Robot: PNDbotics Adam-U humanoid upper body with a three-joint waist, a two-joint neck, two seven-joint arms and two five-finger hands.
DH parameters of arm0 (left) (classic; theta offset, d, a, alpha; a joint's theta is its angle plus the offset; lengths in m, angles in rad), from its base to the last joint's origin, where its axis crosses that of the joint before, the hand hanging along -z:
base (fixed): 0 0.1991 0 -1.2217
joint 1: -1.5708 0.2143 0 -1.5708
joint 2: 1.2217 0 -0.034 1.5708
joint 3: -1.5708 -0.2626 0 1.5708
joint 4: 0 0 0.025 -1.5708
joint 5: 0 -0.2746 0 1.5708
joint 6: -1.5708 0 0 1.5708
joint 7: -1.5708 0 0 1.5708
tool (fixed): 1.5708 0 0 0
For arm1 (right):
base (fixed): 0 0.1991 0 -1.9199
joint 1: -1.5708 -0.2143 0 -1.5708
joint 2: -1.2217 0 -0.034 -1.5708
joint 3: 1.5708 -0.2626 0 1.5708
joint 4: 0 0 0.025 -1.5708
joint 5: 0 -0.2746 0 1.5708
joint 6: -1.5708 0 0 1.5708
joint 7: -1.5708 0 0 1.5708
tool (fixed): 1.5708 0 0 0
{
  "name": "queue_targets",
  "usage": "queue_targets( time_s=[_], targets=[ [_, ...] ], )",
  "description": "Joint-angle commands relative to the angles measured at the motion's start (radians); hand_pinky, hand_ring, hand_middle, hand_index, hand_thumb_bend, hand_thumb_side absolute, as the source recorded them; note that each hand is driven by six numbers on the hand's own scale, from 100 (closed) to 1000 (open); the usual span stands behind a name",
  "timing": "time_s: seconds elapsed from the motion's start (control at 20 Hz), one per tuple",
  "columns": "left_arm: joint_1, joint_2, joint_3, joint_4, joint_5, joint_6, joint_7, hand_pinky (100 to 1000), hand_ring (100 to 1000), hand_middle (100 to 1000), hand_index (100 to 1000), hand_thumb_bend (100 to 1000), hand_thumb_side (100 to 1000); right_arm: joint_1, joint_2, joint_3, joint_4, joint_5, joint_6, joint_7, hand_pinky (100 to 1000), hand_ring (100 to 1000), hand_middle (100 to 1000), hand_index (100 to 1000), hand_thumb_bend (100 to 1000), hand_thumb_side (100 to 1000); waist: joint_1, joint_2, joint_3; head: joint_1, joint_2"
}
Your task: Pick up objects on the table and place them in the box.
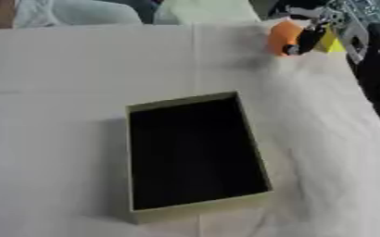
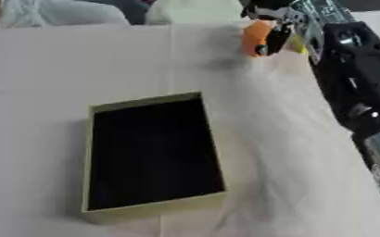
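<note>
An open box (image 1: 195,156) with a black inside and olive walls sits in the middle of the white-clothed table. I see nothing inside it. At the far right my right hand (image 1: 311,28) is low over the cloth, its fingers open beside an orange object (image 1: 282,38). A bit of yellow (image 1: 331,42) shows just right of the orange object, behind the fingers; I cannot tell what it is. The right arm (image 2: 359,78) runs down the right edge. My left hand is not in any view.
The white cloth (image 1: 63,115) covers the whole table, with creases right of the box. People's clothing shows beyond the far edge (image 1: 104,11).
</note>
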Motion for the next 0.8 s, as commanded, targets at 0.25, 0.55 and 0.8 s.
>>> queue_targets(
  time_s=[0.25,0.55,0.8],
  targets=[
    [-0.003,0.003,-0.002,-0.015,-0.009,0.004,-0.002,871,588,649,802,415,808,-0.029,-0.027,-0.018,0.007,0.017,0.025,0.027,828,896,890,925,287,100,0.005,-0.009,-0.001,-0.004,-0.016],
    [-0.005,-0.001,-0.004,-0.015,-0.011,0.005,-0.007,872,587,649,800,413,810,-0.029,-0.022,-0.016,-0.002,0.028,0.027,0.022,725,670,608,717,266,100,0.009,-0.003,-0.005,-0.007,-0.013],
    [-0.005,0.001,-0.004,-0.015,-0.010,0.006,-0.008,871,588,649,800,412,809,-0.030,-0.020,-0.019,-0.074,0.058,0.051,-0.048,571,442,345,474,268,100,0.008,-0.007,-0.008,-0.007,-0.012]
  ],
)
